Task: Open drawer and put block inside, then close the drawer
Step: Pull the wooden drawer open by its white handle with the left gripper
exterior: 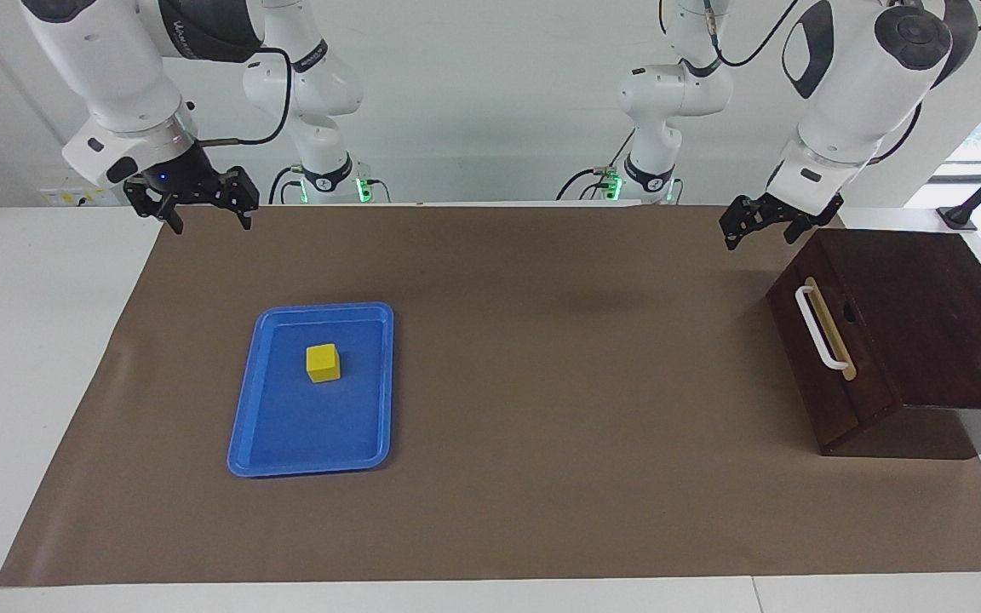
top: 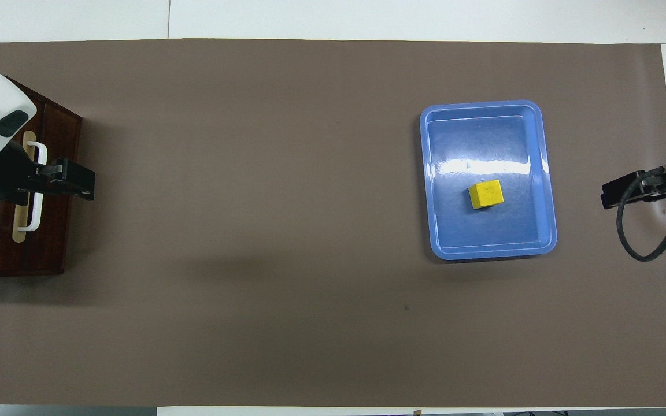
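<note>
The drawer (exterior: 807,379) is shut in the dark brown box (exterior: 925,315) at the left arm's end of the table. Its white bar handle (exterior: 821,328) faces the middle of the table. It also shows in the overhead view (top: 55,231). The yellow block (exterior: 323,362) sits in the blue tray (exterior: 312,443) toward the right arm's end; it also shows in the overhead view (top: 486,193). My left gripper (exterior: 760,237) is open and empty, raised above the middle of the box's handle side, clear of the handle. My right gripper (exterior: 210,223) is open and empty, raised over the mat's edge, apart from the tray.
A brown mat (exterior: 542,383) covers most of the white table. The blue tray (top: 483,245) holds only the block. The box's top is flat.
</note>
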